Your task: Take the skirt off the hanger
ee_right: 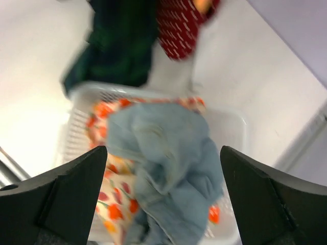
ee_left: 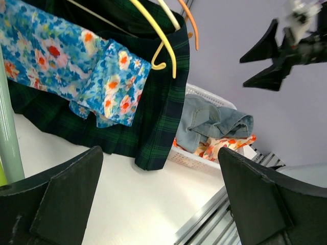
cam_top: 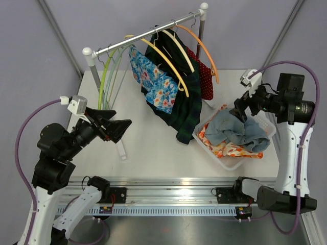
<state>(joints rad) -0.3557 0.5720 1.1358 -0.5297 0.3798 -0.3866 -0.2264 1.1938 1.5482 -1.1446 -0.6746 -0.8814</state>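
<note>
Top external: left tool (cam_top: 120,130), wide open and empty, faces the plaid skirt (cam_top: 188,109) hanging straight down from the rail (cam_top: 118,46) to its right; right tool (cam_top: 242,114), equally open and empty, hovers over the basket (cam_top: 212,153)

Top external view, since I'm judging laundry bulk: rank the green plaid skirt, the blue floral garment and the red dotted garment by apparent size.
1. green plaid skirt
2. blue floral garment
3. red dotted garment, though it is partly hidden behind the skirt

shiny metal rail (cam_top: 153,35) at upper centre; smooth glossy plastic hangers (ee_left: 173,61); soft woven plaid cloth skirt (cam_top: 188,109); white perforated plastic basket (cam_top: 225,163); matt table (cam_top: 148,153).
</note>
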